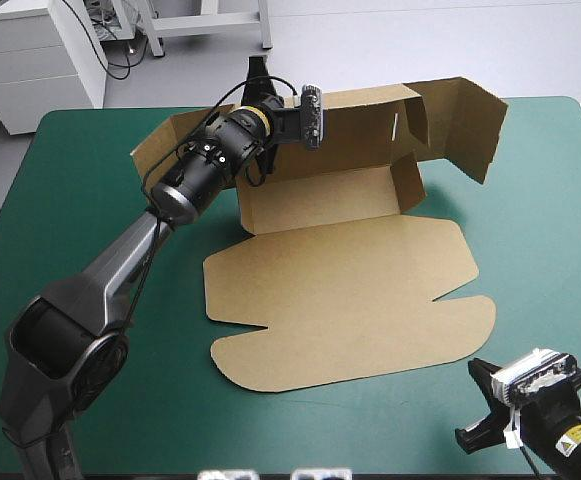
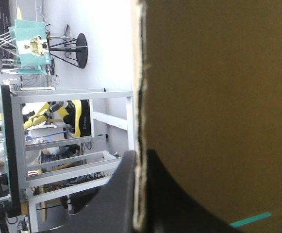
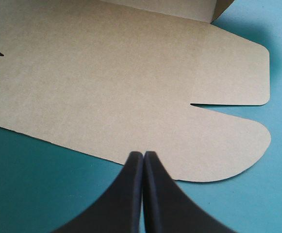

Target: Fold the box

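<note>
Bench [image 1: 555, 215] cover is bare and teal-green, and nothing on it pins the box [image 1: 325, 205], which sits at the middle. Its back wall [image 1: 360, 130] is raised toward 12 o'clock and its lid [image 1: 340, 300] lies flat toward 6. That is my biggest worry. If I push or pull the wall with one arm alone, I think the whole sheet could slide across the cover instead of bending at its crease.

Next is the side flap [image 1: 470, 125] at 2 o'clock. It stands loose and half turned, and I judge it could swing outward or catch when the wall moves.

My left pincer [image 1: 258, 85] is at 11 o'clock, all but closed on the top edge of that wall. The wrist view shows the thin board edge [image 2: 140, 97] running between my fingers. So slim a bite near a corner may slip or crumple the board.

My right pincer [image 1: 482, 405] is at 5 o'clock, pressed closed and holding nothing. It is just off the lid's rounded corner [image 3: 257, 141], so it does nothing to steady the sheet.
</note>
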You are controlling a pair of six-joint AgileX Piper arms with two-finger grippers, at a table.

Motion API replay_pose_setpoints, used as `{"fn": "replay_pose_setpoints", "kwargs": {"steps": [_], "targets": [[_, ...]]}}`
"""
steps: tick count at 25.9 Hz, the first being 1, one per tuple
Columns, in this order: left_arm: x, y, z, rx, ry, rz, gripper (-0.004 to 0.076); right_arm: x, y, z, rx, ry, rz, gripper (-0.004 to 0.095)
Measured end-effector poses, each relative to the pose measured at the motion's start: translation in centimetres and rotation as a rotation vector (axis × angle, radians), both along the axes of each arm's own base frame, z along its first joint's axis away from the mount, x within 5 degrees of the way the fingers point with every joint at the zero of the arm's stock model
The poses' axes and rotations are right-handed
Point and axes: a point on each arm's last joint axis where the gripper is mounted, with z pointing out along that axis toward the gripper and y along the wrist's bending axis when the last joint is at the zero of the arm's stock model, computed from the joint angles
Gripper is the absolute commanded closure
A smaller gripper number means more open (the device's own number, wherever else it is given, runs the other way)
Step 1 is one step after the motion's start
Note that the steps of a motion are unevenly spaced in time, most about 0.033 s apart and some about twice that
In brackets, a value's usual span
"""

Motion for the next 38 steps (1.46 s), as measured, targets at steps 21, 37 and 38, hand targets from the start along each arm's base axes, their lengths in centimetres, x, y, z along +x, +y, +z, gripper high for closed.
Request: {"fn": "replay_pose_setpoints", "kwargs": {"steps": [21, 37, 38], "targets": [[1.8, 3.0, -2.2, 0.001, -0.280, -0.150, 0.0731, 0.0, 0.0, 0.0, 0.001, -0.001, 0.000, 0.0927], [2.4, 4.4, -3.4, -0.101, -0.185, -0.067, 0.0731, 0.2, 0.0, 0.4, 0.023, -0.037, -0.015, 0.0927], [2.4, 4.4, -3.7, -0.098, -0.178, -0.070, 0.0731, 0.2, 0.0, 0.4, 0.023, -0.040, -0.016, 0.0927]]}}
